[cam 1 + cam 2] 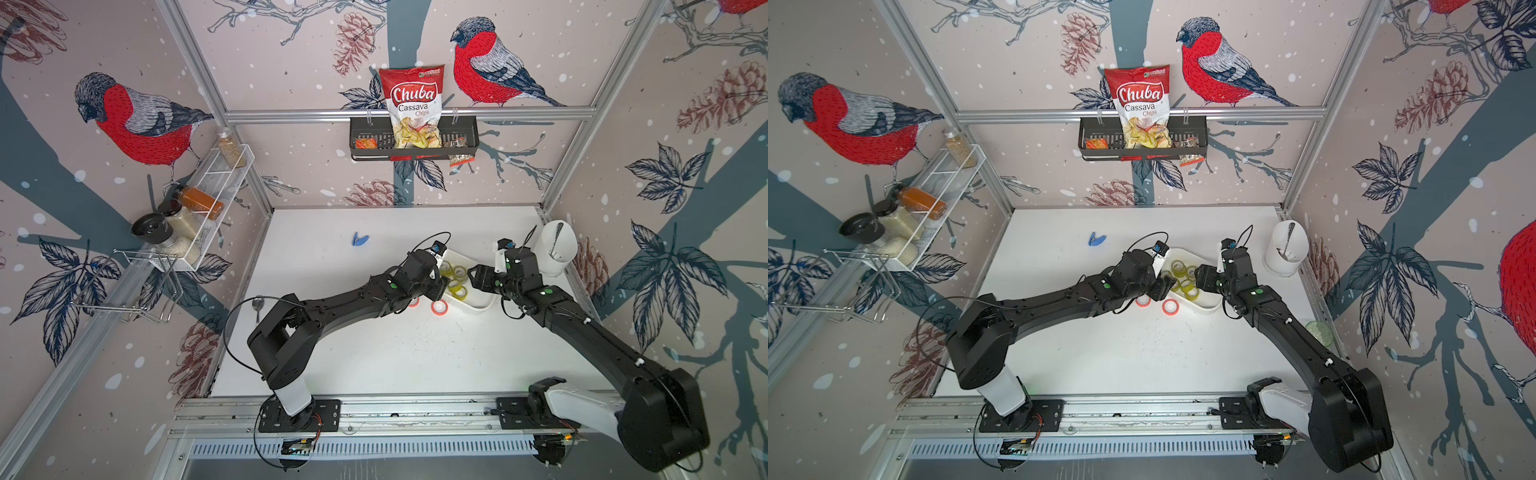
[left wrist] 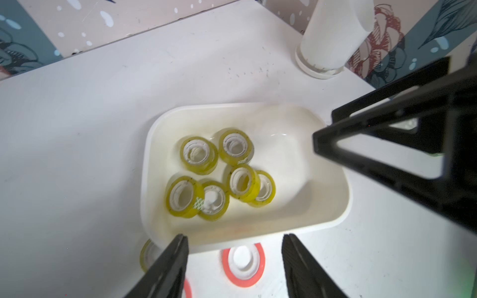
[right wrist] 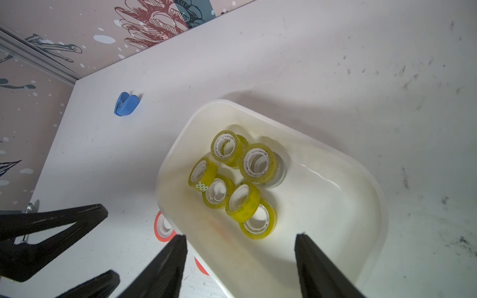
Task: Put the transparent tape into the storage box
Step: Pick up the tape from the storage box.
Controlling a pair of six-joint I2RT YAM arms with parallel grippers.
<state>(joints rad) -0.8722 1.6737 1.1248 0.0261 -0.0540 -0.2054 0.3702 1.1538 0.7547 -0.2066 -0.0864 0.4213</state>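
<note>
The storage box [image 1: 478,305] [image 1: 1204,307] is a shallow white bin right of the table's middle. Several yellowish transparent tape rolls [image 2: 198,153] [image 3: 258,162] lie piled in it. One more transparent roll [image 2: 145,258] lies on the table outside the box's corner, partly behind a finger of my left gripper. My left gripper [image 2: 235,236] [image 1: 442,286] hangs open over the box's near rim with nothing between its fingers. My right gripper [image 3: 240,236] [image 1: 473,274] is open above the box's opposite side, also holding nothing.
Two orange tape rolls [image 1: 439,307] [image 1: 413,302] lie on the table against the box's front. A tall white holder [image 1: 555,249] stands at the back right. A blue clip [image 1: 360,240] lies behind, a spoon [image 1: 257,305] at the left edge.
</note>
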